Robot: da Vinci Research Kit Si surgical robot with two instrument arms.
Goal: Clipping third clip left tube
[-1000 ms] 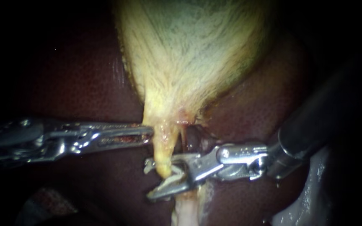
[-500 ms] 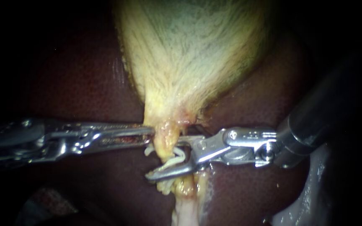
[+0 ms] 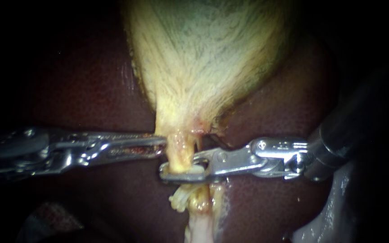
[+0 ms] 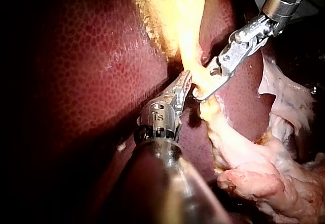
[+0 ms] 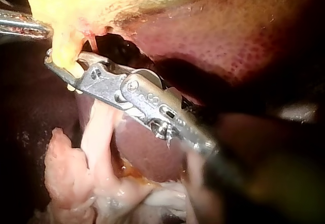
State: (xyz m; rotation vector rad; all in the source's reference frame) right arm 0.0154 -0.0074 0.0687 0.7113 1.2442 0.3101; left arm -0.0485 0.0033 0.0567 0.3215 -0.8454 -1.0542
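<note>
Right instrument (image 3: pixel 166 172): jaws clamped on left tube (image 3: pixel 181 150), centre frame, below gallbladder (image 3: pixel 203 58). Tube ran vertically; jaws crossed it horizontally from right. Left instrument (image 3: pixel 160 143) lay just left of it.

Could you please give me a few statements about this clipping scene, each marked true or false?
1. The right instrument has its jaws closed around the left tube. True.
2. The left instrument comes in from the upper right. False: its shaft comes in from the left, and its tip sits beside the tube.
3. The gallbladder narrows down into the tube above both instruments. True.
4. The tube is bare below the right instrument's jaws. False: a white clip shows on it just below them.
</note>
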